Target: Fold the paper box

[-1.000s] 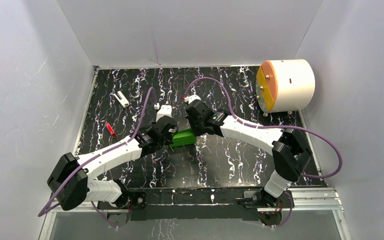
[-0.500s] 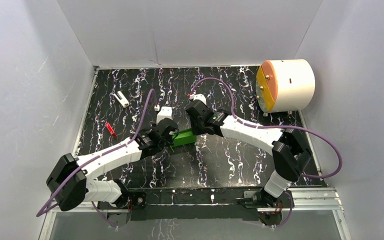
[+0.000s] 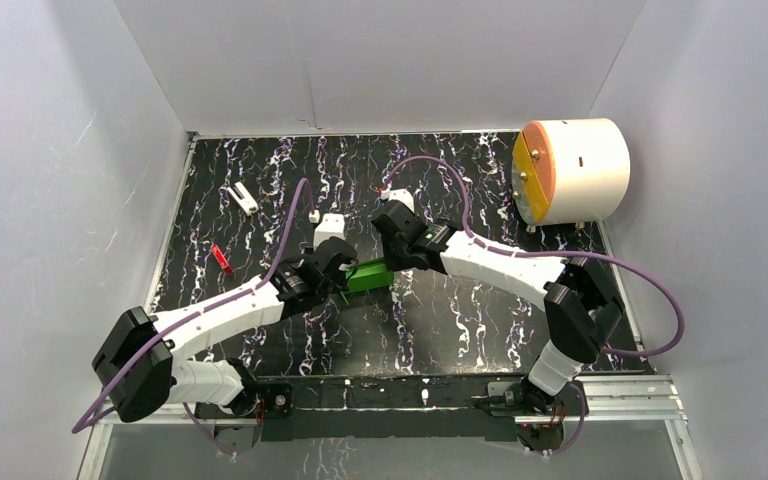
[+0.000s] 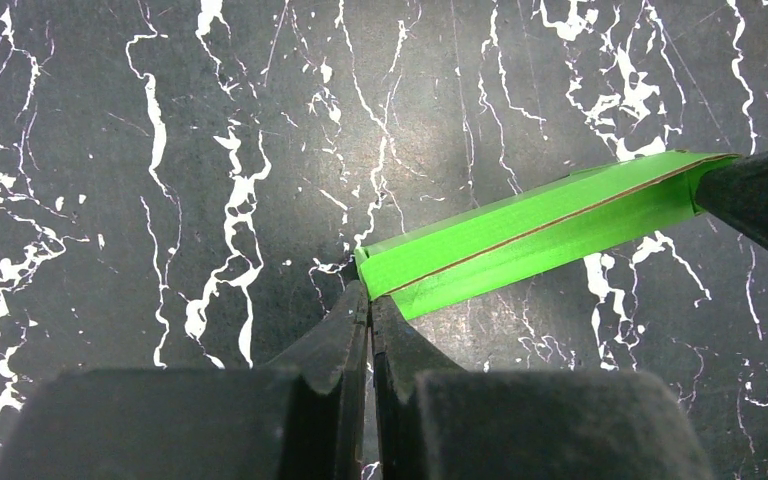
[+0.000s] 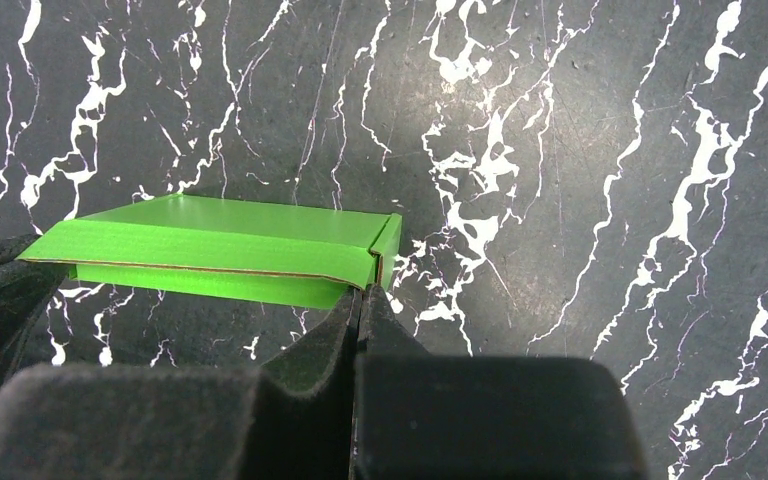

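Left gripper [image 4: 368, 297], right gripper [image 5: 361, 297] pressed together at paper box's [image 5: 225, 245] opposite ends. Uneven push may buckle card, spring flap.

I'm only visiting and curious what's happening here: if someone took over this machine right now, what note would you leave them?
Left gripper: shut, tips at one end of the bright green thin-card paper box; whether card is pinched is unclear.
Right gripper: shut, tips at the opposite end.
Box: between both grippers, mid black marbled table.
Done: card forms a flat rectangular box.
Left: check end flaps, probably press closed, release.
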Motion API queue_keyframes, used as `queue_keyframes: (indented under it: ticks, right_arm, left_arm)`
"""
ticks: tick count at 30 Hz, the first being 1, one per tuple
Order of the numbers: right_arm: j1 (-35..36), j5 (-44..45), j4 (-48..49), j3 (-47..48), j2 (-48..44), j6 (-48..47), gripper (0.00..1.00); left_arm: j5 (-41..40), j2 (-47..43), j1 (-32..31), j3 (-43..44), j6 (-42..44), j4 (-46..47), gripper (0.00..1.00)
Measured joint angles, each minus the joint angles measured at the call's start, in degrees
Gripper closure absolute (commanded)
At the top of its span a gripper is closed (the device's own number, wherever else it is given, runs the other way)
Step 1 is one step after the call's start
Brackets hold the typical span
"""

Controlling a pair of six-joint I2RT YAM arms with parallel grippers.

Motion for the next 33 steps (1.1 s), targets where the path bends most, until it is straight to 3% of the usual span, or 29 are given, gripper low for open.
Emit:
queue_keyframes:
  ticks: [17,33]
  right_arm:
    - [0.72,1.86,7.06,-5.07,-2.10,-2.60,1.00]
    - [3.74,7.63,7.85,-5.99,-2.10,-2.71,1.00]
  left_arm:
    - [0.07,-0.85,-0.15,-0.57,-5.46,-0.11,1.00]
    - [1.09,1.97,-0.55,6.95,-8.46,-11.72,1.00]
